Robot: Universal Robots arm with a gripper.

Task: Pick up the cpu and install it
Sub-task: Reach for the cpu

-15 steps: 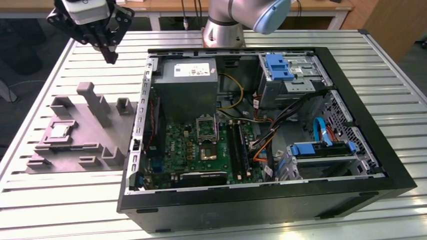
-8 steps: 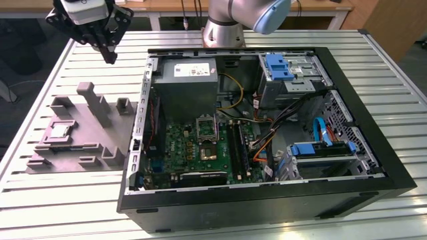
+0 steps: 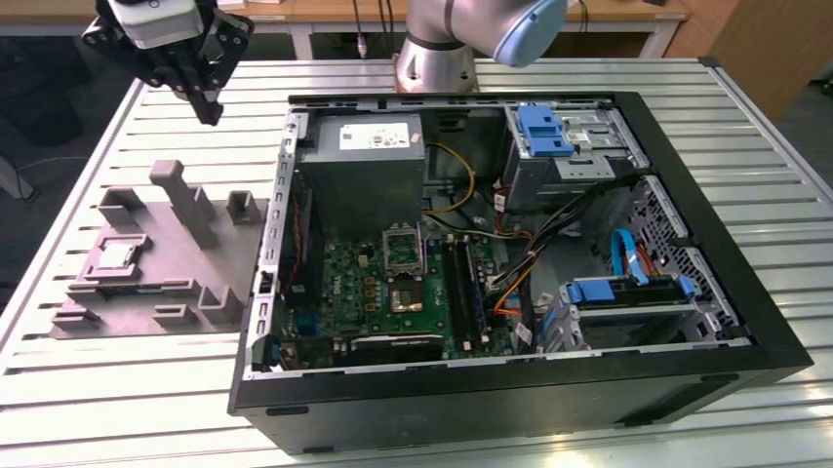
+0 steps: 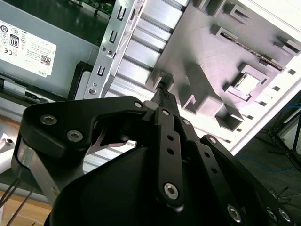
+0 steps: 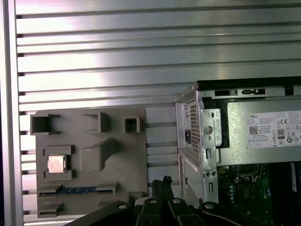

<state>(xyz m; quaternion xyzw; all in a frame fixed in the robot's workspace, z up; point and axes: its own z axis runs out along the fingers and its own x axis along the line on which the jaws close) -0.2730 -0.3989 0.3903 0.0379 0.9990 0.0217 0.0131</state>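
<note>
Claw (image 3: 206, 109) pinched together on nothing, hanging in the air above the grey tray and clear of it.

The slatted metal table (image 3: 131, 390) carries the open computer case (image 3: 521, 400), and just beside it, on the exterior view's left, the moulded grey tray (image 3: 163, 292). Inside the case sit a grey power supply (image 3: 365, 156), the green motherboard (image 3: 371, 288) with its silver socket frame (image 3: 402, 249) standing open, and blue drive caddies (image 3: 544, 132). The cpu (image 3: 120, 255) lies flat in a square recess of the tray (pale top up in both wrist views), well apart from the claw's tips. In the first wrist view, a thin dark strip (image 5: 75, 190) fills a long slot near the cpu.
</note>
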